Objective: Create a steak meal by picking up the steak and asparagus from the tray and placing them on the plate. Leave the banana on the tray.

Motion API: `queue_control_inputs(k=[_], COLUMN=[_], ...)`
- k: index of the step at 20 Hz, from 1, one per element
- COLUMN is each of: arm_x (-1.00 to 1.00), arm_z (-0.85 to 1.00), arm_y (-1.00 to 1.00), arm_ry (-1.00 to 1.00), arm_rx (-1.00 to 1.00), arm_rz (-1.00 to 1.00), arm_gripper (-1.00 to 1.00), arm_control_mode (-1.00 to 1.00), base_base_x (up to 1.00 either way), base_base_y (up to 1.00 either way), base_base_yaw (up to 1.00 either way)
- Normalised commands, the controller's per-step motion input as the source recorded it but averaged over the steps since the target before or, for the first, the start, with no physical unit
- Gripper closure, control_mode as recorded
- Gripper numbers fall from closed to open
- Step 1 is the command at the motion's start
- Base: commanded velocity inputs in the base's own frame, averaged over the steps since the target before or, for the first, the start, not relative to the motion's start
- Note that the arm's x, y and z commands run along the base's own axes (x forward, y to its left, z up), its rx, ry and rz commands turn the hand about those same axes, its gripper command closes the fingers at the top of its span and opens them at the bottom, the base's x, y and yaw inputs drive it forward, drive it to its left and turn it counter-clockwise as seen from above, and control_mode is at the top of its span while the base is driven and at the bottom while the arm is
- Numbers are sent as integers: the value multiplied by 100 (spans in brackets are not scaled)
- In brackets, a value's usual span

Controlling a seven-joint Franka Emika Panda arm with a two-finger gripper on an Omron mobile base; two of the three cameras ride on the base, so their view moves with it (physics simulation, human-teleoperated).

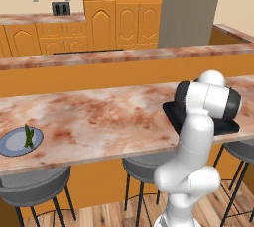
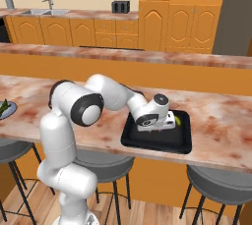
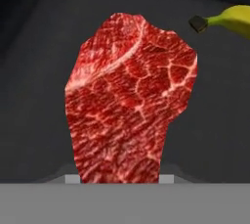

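The red, marbled steak (image 3: 129, 96) lies on the black tray (image 3: 34, 71) and reaches down between my fingers in the hand view. My gripper (image 2: 156, 126) points down into the tray (image 2: 147, 144) and presses against the steak's sides. The yellow-green banana (image 3: 234, 18) lies just beyond the steak, at the tray's far side (image 2: 176, 120). Far to the left on the counter sits the grey-blue plate (image 1: 12, 146) with the dark green asparagus (image 1: 28, 137) on it. My arm hides most of the tray (image 1: 171, 112) in the left base view.
The tray and plate rest on a long pink marble counter (image 1: 99, 117) with a wide bare stretch between them. Grey bar stools (image 2: 221, 182) stand under the counter's near edge. A second, higher counter (image 1: 124, 55) runs behind.
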Motion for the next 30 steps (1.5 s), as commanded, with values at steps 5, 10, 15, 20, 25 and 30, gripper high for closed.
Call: queue_control_inputs(k=[5,10,15,20,25,30], arm_x=[0,-13,-51,-56,-33,-26], arm_z=[37,65,61,61,76,58], arm_y=[0,17,79,100,100,100], arm_ry=[-9,-20,-12,-5,0,0], arm_rx=[0,0,-7,-11,-5,-7], arm_rz=[0,4,16,20,20,21], arm_gripper=[100,100,100,100,100,100], arm_control_mode=[-100,-100,-100,-100,-100,-100], base_base_x=[0,0,0,0,0,0], base_base_y=[0,0,0,0,0,0], base_base_yaw=[0,0,0,0,0,0])
